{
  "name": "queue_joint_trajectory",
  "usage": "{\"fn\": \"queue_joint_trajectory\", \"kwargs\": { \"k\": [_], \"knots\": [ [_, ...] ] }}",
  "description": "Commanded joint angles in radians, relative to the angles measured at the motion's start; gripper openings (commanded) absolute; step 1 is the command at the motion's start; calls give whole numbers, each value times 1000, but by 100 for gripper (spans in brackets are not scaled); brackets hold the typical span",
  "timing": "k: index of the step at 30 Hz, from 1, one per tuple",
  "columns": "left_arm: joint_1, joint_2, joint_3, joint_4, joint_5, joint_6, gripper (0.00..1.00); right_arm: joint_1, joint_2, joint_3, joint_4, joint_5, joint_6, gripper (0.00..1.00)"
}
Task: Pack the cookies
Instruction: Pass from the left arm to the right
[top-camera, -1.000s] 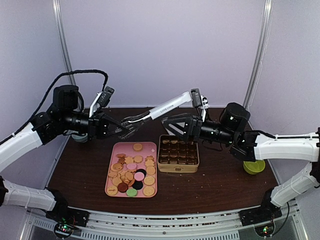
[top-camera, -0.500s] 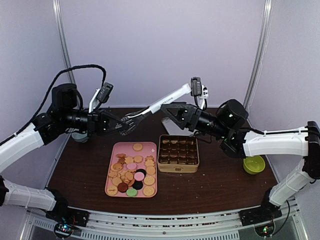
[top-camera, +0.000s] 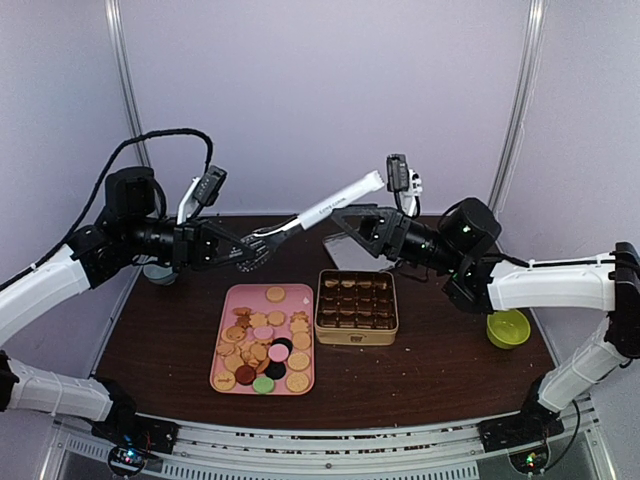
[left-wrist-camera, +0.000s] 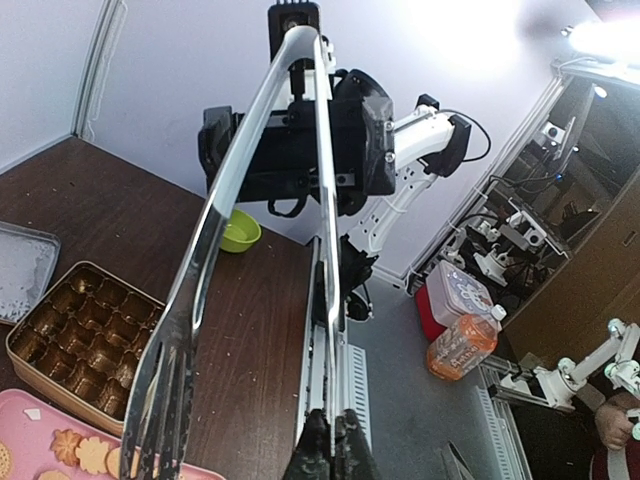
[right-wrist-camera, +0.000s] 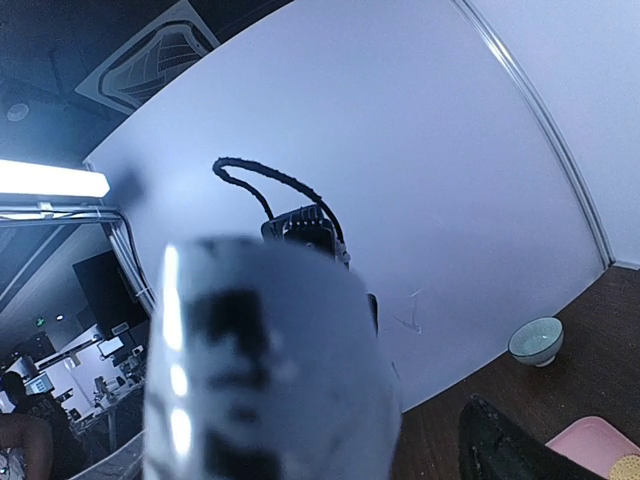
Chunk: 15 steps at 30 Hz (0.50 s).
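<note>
Change: the right gripper (top-camera: 345, 226) is raised from where it hung over the gold tin (top-camera: 357, 335) a second ago, and is brought up by the handle end of the tongs (top-camera: 340, 202); the tongs are tipped about as steeply as before
Left side: the left gripper (top-camera: 250, 252) is clamped tight on the tongs near their toothed tips; in the left wrist view only one blade is seen to be gripped; the handle is offered outward
Right side: the jaws are spread wide and nothing is clamped; whether the handle lies between them cannot be told, as the right wrist view is filled by its blur
Meaning: a hand-over of the tongs is judged to be under way; no packing is yet done
Task's thing: the cookies (top-camera: 262, 345) are heaped on the pink tray (top-camera: 243, 298), just left of the tin; the tin's brown paper cups appear empty
Surface: a dark brown table (top-camera: 440, 370); a green bowl (top-camera: 508, 328) is set at the right and a pale bowl (right-wrist-camera: 535, 341) at the far left
Room: the table is enclosed by pale walls and metal posts; other rigs and a bottle of orange liquid (left-wrist-camera: 462, 343) are seen beyond
</note>
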Motion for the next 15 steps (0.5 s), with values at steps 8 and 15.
{"fn": "queue_joint_trajectory", "kwargs": {
  "k": [8, 15],
  "knots": [
    [8, 8, 34, -5, 90, 61, 0, -5, 107, 152, 100, -156, 110, 71],
    [19, 6, 50, -11, 92, 68, 0, -9, 114, 128, 136, -170, 138, 61]
  ]
}}
